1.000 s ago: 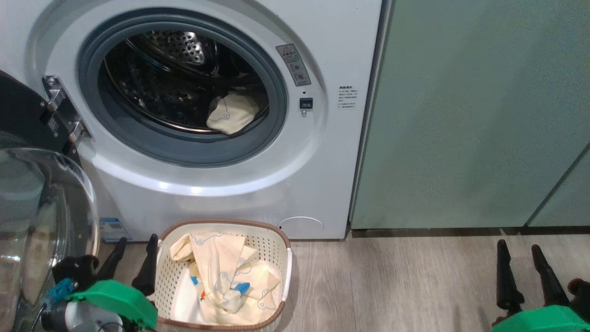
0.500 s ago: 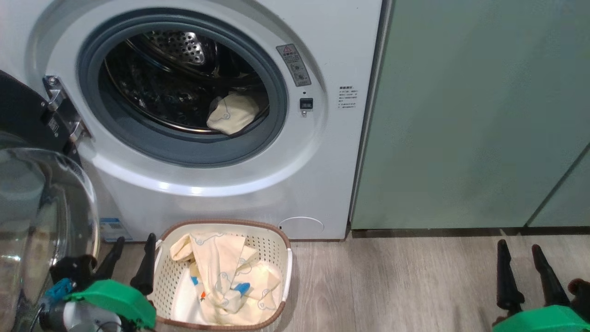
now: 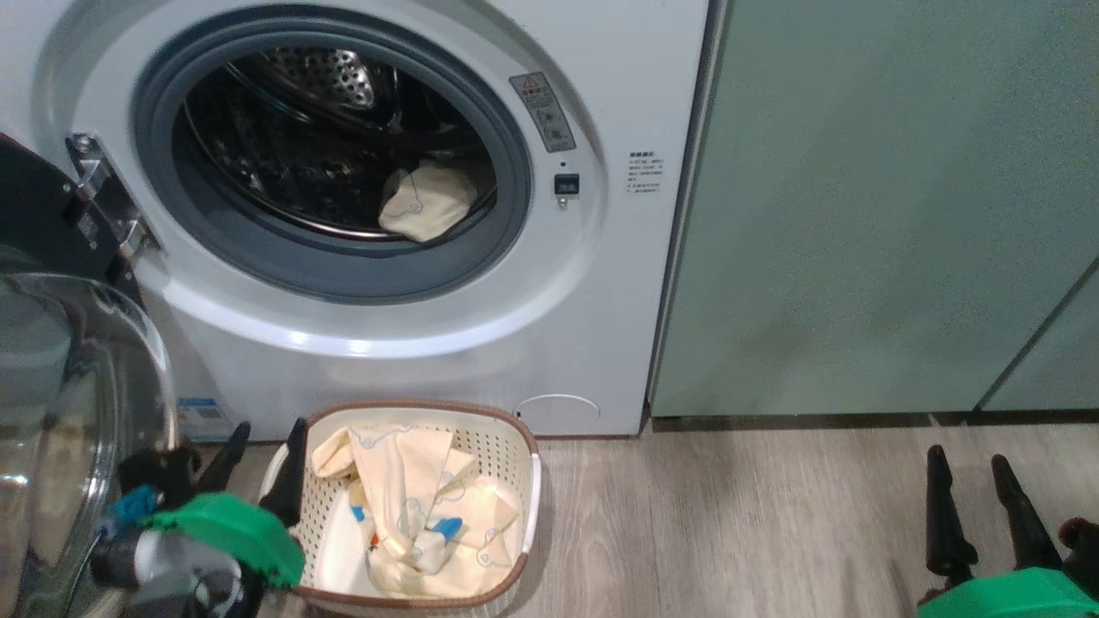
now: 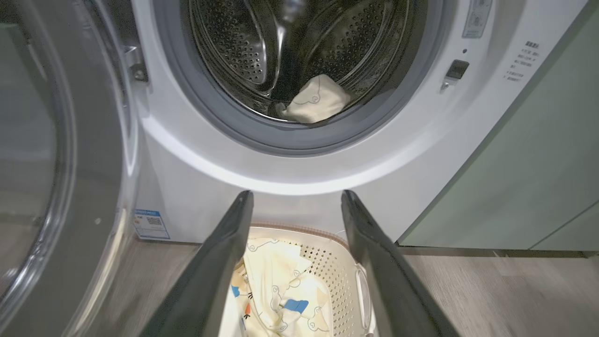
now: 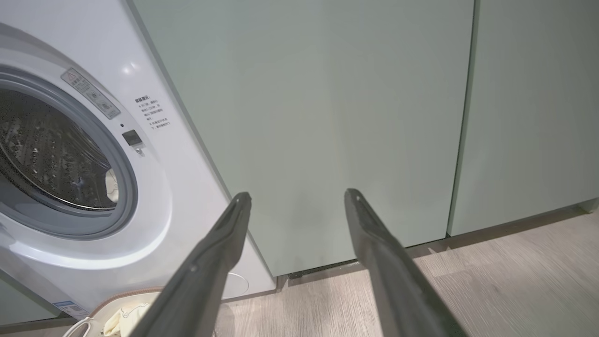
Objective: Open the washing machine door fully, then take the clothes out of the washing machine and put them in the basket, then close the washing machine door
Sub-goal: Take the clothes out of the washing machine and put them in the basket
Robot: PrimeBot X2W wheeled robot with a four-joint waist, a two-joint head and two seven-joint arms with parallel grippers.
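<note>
Head view: clothes (image 3: 421,506) in basket (image 3: 502,446)

Bright, soft, even indoor light; shadows faint. Glare band along lower curve of washing machine (image 3: 361,343) front, in head and left wrist views. Drum (image 3: 283,146) dark, steel glinting. Washing machine door (image 3: 77,412) glass smeared with reflections. Left gripper (image 3: 269,427) body motion-blurred. Wrist views bow straight edges; fingers (image 4: 206,281) soft, out of focus.
</note>
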